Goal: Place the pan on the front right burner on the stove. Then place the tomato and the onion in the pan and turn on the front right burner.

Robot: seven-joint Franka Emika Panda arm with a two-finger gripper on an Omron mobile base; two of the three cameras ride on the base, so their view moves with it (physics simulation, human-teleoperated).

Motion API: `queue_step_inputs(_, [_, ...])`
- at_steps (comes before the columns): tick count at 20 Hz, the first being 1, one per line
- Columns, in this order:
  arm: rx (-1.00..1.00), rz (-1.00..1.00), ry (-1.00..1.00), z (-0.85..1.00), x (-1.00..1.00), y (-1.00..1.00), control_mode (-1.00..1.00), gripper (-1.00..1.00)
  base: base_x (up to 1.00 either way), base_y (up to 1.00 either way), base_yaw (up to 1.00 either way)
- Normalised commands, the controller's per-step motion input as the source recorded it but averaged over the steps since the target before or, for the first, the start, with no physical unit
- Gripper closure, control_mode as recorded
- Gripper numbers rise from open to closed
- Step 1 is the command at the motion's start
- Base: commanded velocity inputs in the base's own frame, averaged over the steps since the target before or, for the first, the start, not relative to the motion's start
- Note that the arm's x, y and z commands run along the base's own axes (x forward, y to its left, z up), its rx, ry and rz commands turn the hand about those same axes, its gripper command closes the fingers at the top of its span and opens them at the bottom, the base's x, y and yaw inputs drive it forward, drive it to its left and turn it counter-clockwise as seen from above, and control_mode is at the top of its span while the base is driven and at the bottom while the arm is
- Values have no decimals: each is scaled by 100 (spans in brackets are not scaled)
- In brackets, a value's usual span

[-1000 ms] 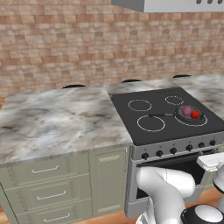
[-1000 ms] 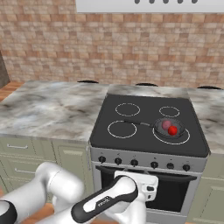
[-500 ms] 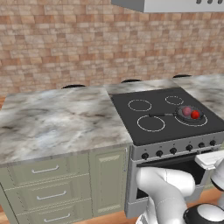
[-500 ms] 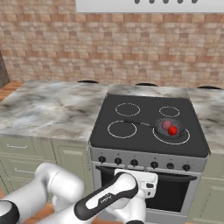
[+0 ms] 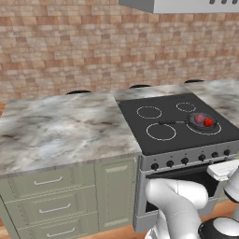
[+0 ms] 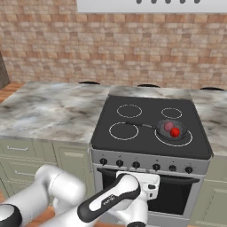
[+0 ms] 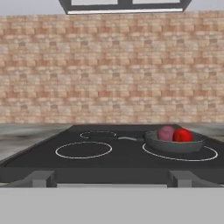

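1. Pan [image 6: 172, 131] sits on front right burner [image 6: 187, 141] of stove [image 6: 133, 137], handle pointing left.
2. Tomato [image 6: 175, 131] and onion [image 6: 168, 127] lie in pan, touching.
3. End effector [image 6: 148, 184] low, before the oven door, jaws spread wide, holding nothing.
4. Marble desk [image 5: 56, 135] left of stove.

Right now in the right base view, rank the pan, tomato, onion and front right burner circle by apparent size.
1. Pan, largest, with its long handle.
2. Front right burner; its circle is partly hidden by the pan.
3. Onion, about the same size as the tomato.
4. Tomato, about level with the onion.
Onion and tomato sit side by side, so nearness hardly skews them.
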Motion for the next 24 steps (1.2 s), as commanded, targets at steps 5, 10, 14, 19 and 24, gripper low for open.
queue_step_inputs(5, [-2, 0, 0, -15, 3, 0, -100, -100, 0, 0, 0])
queue_step_inputs(10, [0, 0, 0, -8, 7, -1, -100, -100, 0, 0, 0])
queue_step_inputs(14, [0, 0, 0, -1, 13, -9, -100, -100, 0, 0, 0])
queue_step_inputs(19, [0, 0, 0, -3, 13, -13, -100, -100, 0, 0, 0])
queue_step_inputs(24, [-1, 0, 0, -14, 2, -13, -100, -100, 0, 0, 0])
